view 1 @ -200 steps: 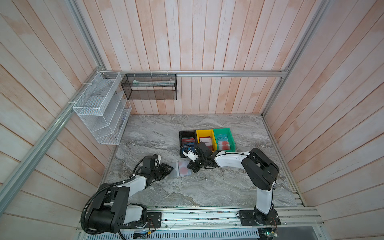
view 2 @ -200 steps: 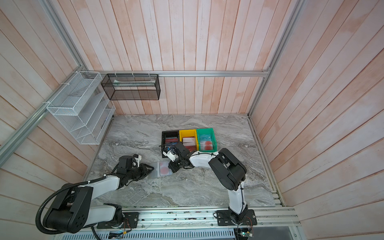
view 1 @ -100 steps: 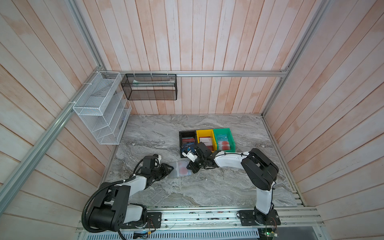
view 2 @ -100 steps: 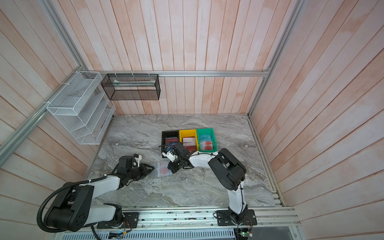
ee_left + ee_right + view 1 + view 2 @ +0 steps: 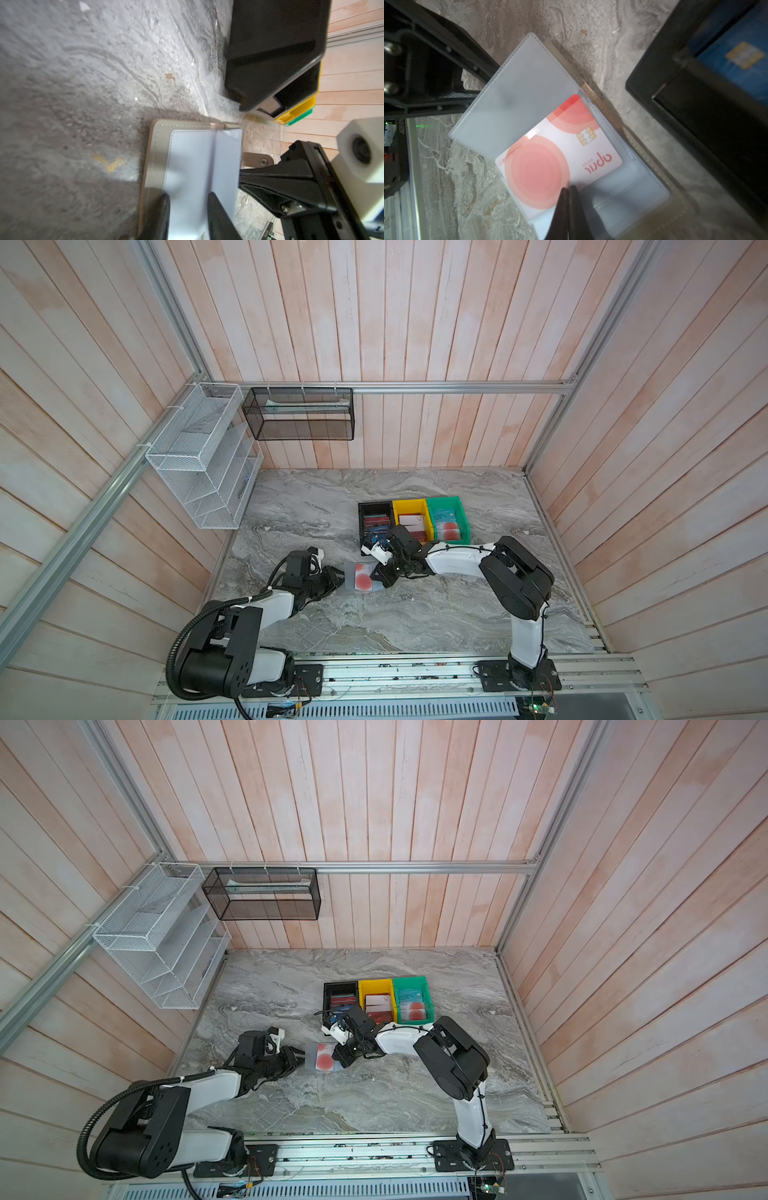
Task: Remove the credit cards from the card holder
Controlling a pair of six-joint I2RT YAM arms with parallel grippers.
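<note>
The red-circled card has moved slightly left. The thin grey booklet-style card holder (image 5: 360,577) lies open at seven o'clock from the black plastic bin (image 5: 270,52). The left gripper (image 5: 187,195), part-spread, rests on it. The right gripper (image 5: 568,190), tips pressed together, meets the partly sleeved pale red-circled plastic card (image 5: 560,158), whose thin edge may slip free.

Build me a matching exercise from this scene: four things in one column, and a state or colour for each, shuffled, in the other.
Column one
1. card holder
2. card in the holder
3. black bin
4. right gripper

Column two
A. shut, tips at the card's edge
B. white with red circles
C. holds a blue card
D. lies open on the marble table

Pairs: 1-D, 2-B, 3-C, 4-A
</note>
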